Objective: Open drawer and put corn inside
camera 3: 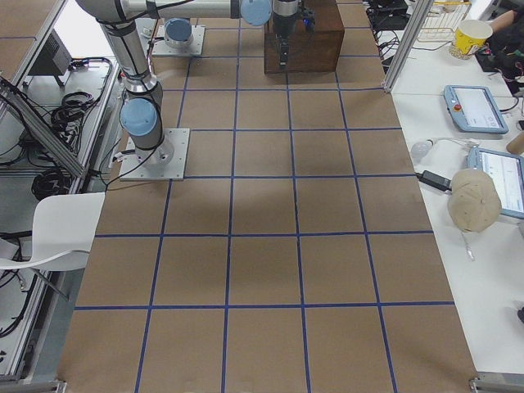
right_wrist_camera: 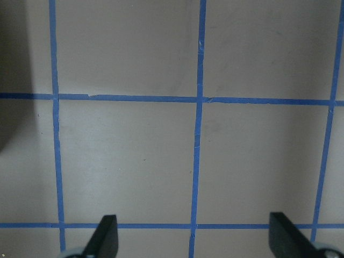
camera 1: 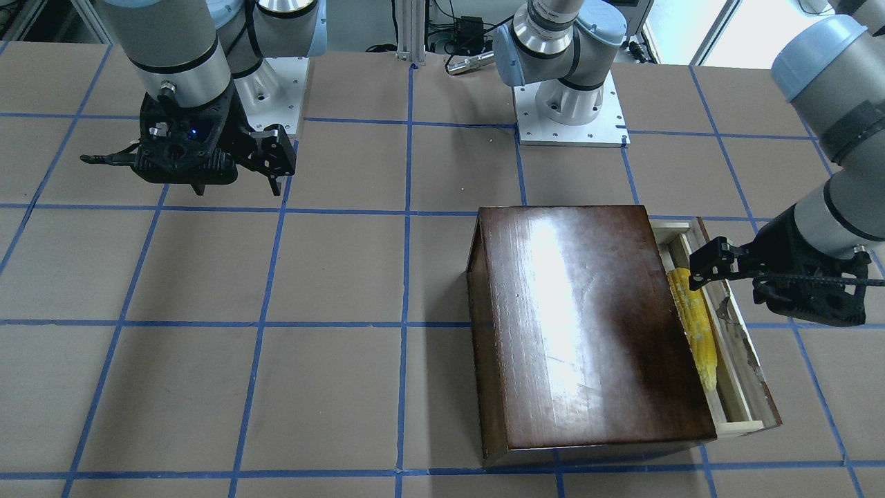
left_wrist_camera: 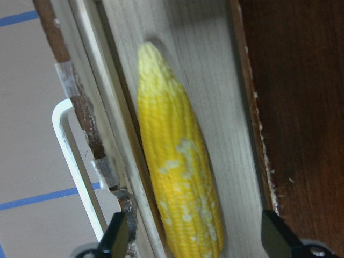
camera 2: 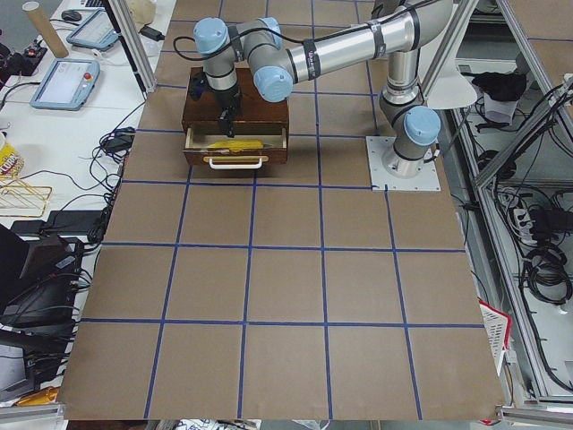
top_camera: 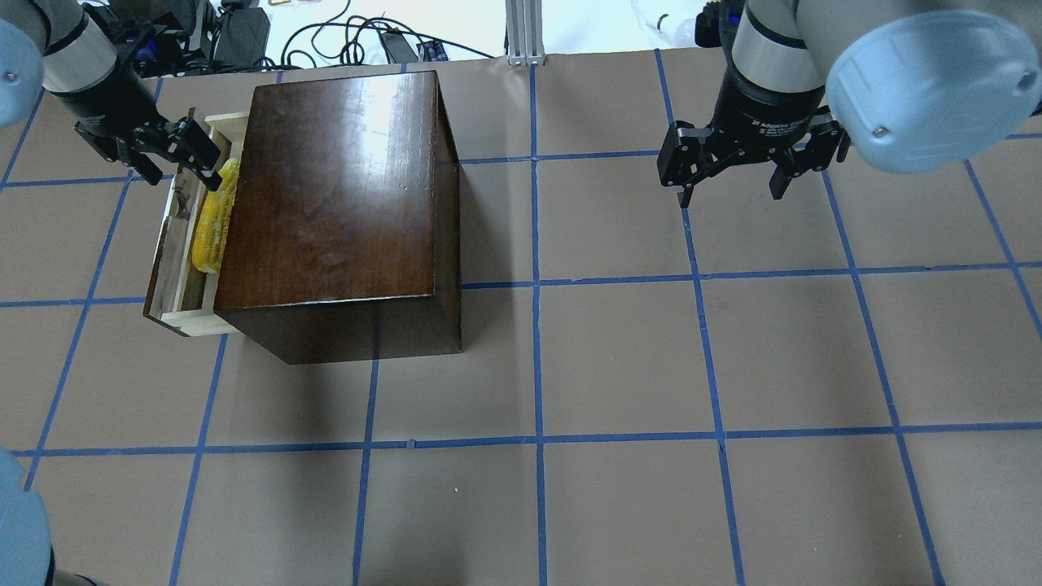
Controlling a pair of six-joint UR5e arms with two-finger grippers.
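Observation:
The glossy dark-brown box (top_camera: 334, 203) stands on the table with its drawer (top_camera: 181, 268) pulled out. The yellow corn (top_camera: 212, 224) lies along the pale-wood drawer floor, also in the front view (camera 1: 697, 325) and the left wrist view (left_wrist_camera: 180, 177). My left gripper (top_camera: 183, 155) is open and empty, high above the corn's far end, its fingertips (left_wrist_camera: 119, 231) well clear of the cob. My right gripper (top_camera: 728, 175) is open and empty above bare table, far from the box; its fingertips (right_wrist_camera: 105, 234) show in the right wrist view.
The drawer has a white wire handle (left_wrist_camera: 75, 172) on its chipped dark front panel (camera 1: 743, 346). The table is brown board with a blue tape grid (top_camera: 537, 285). The arm bases (camera 1: 570, 114) stand at the robot's edge. Cables lie beyond the far edge (top_camera: 358, 37).

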